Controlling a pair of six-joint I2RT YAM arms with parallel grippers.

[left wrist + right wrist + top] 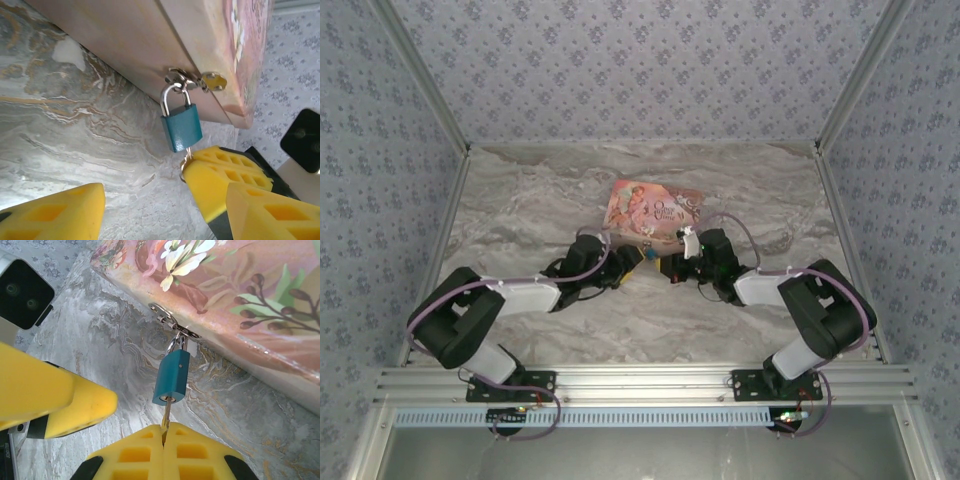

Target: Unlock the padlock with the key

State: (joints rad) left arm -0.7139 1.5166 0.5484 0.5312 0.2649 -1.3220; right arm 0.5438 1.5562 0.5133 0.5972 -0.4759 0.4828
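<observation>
One pink box [653, 207] is lying just beyond two claws. The left gripper [162, 210] is standing open, gripping nothing; the right gripper [163, 432] is pinching one key [166, 415], plugged into one padlock [171, 377] hanging just ahead of it.

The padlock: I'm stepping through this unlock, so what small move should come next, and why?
Probably a twist of the key by the right gripper. It is shut on the key, which sits in the keyway of the padlock, and the shackle is closed through the hasp. The left gripper is open, so the body may swing.
</observation>
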